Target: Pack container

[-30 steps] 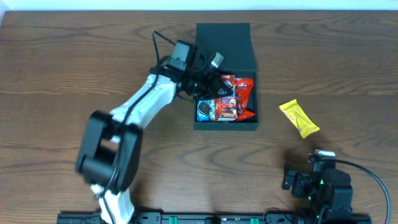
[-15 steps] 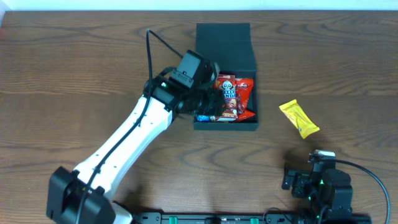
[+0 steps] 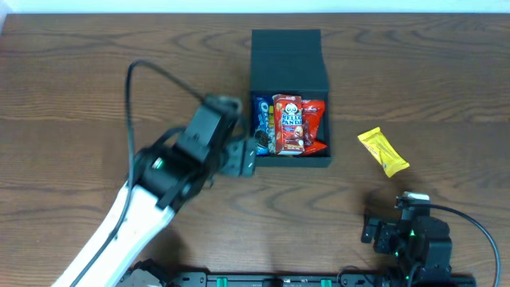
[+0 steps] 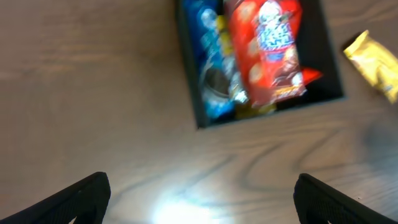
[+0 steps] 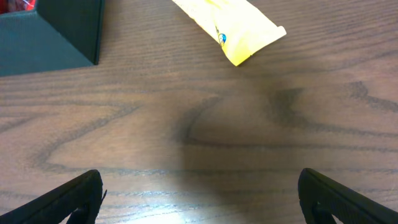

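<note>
Dark brown wood-grain table (image 3: 72, 88); pale strip (image 3: 398, 5) along far edge; soft glare on tabletop near front.

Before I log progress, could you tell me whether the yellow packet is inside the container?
Out: the yellow packet lies on the table beside the container, apart from it.

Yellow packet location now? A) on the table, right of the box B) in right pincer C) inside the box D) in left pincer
A: the yellow packet lies flat on the table, apart from the container and to its right, held by nothing.
</note>
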Robot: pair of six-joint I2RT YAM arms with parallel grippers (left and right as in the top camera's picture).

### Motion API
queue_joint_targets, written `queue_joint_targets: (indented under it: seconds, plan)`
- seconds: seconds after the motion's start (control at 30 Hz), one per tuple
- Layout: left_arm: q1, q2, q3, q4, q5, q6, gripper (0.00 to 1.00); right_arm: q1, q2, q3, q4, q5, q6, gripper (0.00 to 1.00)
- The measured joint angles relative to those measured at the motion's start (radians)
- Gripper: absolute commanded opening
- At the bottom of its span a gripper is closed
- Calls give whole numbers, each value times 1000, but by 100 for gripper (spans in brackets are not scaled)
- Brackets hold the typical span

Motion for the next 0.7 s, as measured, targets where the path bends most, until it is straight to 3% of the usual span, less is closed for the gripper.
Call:
queue_joint_targets:
  seconds: [0.23, 0.43, 0.7]
  plan:
    - [147, -236, -277, -2, -39, 19, 95, 0, 0, 0, 1, 0, 0, 99]
    - [300, -430, -511, 3, -7, 113, 95, 0, 0, 0, 0, 0, 0, 99]
    - [318, -668, -697, 39, 20, 149, 95, 0, 0, 0, 0, 0, 0, 99]
